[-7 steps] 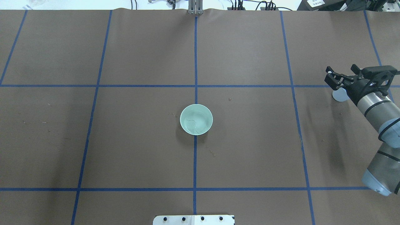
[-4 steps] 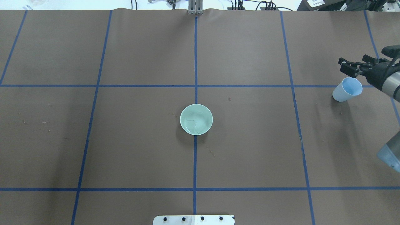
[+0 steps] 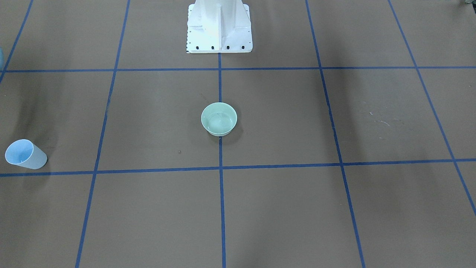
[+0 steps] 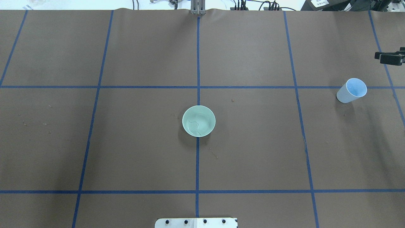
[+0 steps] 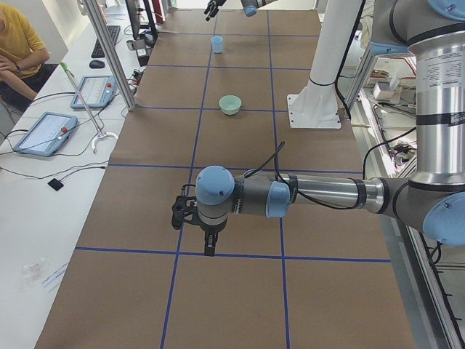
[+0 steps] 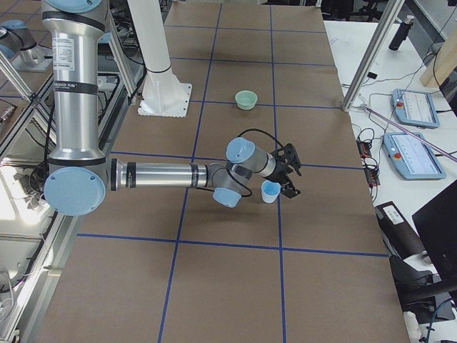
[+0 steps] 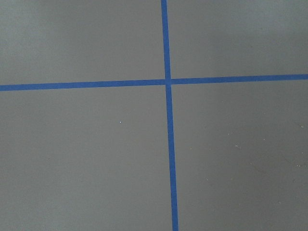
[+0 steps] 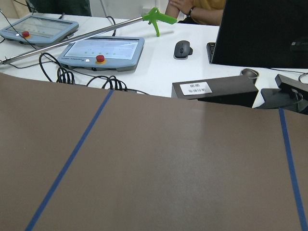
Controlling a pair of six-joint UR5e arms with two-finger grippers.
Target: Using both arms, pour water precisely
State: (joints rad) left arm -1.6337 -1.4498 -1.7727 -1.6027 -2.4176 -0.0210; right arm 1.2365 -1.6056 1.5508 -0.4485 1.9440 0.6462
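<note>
1. You can see the water (image 4: 193, 125) lying in the green bowl (image 4: 211, 113), marked only by faint ripple lines. I judge the pour done.
2. The blue cup (image 4: 352, 90) stands released, well apart from the bowl on the robot's right. You cannot tell whether water remains in it.
3. The right gripper (image 4: 389, 58) hovers beyond the cup from the bowl, fingers spread, holding nothing.
4. The left gripper (image 5: 196, 227) hangs far from the bowl on the opposite side. Its fingers are apart.
5. In my judgement, only parking both arms is left.
6. A white label (image 8: 195, 88) and an arm sticker (image 6: 65, 53) carry print too small to read. No brand is legible.
</note>
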